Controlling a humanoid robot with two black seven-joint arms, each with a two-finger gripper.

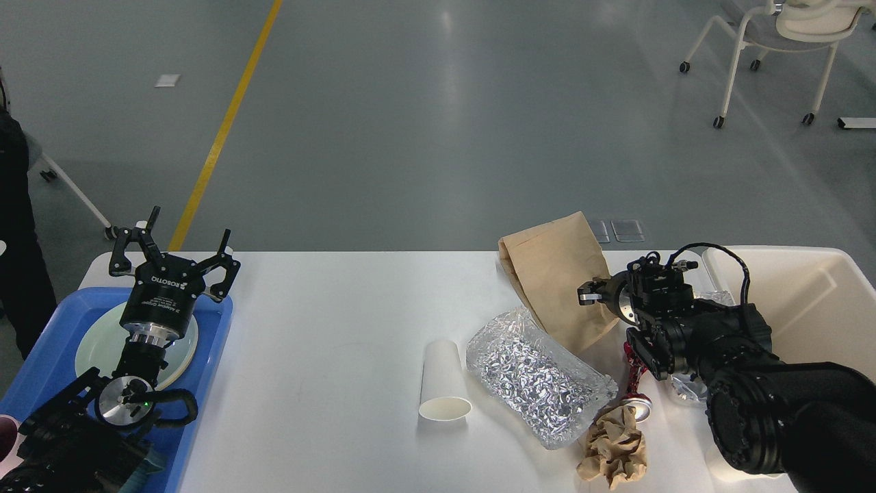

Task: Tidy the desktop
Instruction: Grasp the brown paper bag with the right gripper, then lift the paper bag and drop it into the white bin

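The desktop [342, 322] is a wide white tabletop strewn with litter. A brown paper bag [551, 274] lies at the back right. In front of it are a clear plastic bag of crinkled foil, a white paper cup [445, 383] on its side, a crushed red can [636, 373] and a crumpled brown paper ball [614, 452]. My right gripper [586, 293] is low at the paper bag's right edge, seen small and dark, so its fingers cannot be told apart. My left gripper [188, 236] is open and empty above the blue tray.
A blue tray [41, 356] with a pale plate [96, 342] sits at the left end. A cream bin [807, 301] stands at the right end. A second foil piece [684, 390] is mostly hidden under my right arm. A wheeled chair [773, 41] stands far back right.
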